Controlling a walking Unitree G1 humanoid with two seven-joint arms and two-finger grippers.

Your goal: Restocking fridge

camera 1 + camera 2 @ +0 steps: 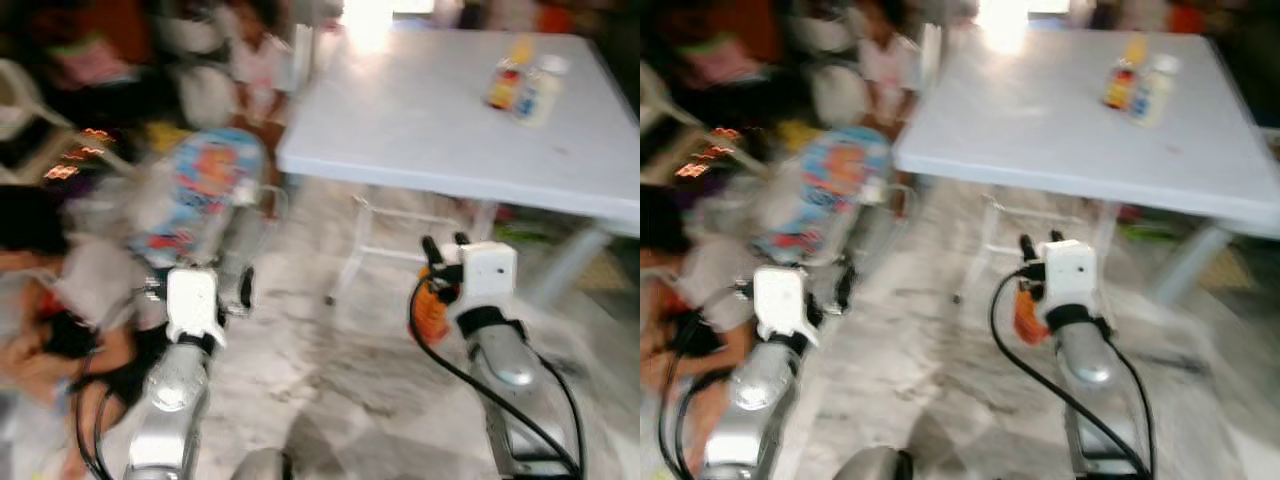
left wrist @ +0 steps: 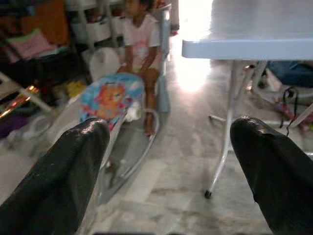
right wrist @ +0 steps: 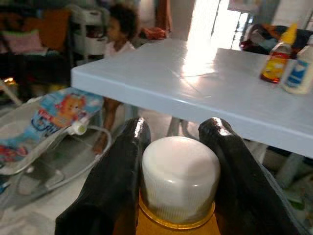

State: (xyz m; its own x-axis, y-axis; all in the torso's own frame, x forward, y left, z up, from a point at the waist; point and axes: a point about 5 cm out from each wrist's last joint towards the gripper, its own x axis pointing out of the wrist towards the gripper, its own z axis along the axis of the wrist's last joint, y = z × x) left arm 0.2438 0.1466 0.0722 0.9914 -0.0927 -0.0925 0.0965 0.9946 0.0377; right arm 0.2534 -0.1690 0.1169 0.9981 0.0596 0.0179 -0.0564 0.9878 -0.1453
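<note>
My right gripper (image 3: 173,147) is shut on an orange bottle with a white cap (image 3: 179,171); in the head views the bottle (image 1: 430,310) hangs below the white table's near edge. On the table (image 1: 420,130) stand a sauce bottle with a yellow top (image 1: 505,80) and a white bottle (image 1: 540,90), also seen from the right wrist as the sauce bottle (image 3: 277,58) and white bottle (image 3: 299,73). My left gripper (image 2: 168,161) is open with nothing between its fingers, held over the floor near a baby bouncer. The head views are blurred.
A colourful baby bouncer (image 1: 205,195) sits on the marble floor at left. A child (image 2: 142,44) sits behind it. Another person (image 1: 60,330) is low at the far left. Table legs (image 2: 225,142) stand ahead. Shelves and clutter line the back left.
</note>
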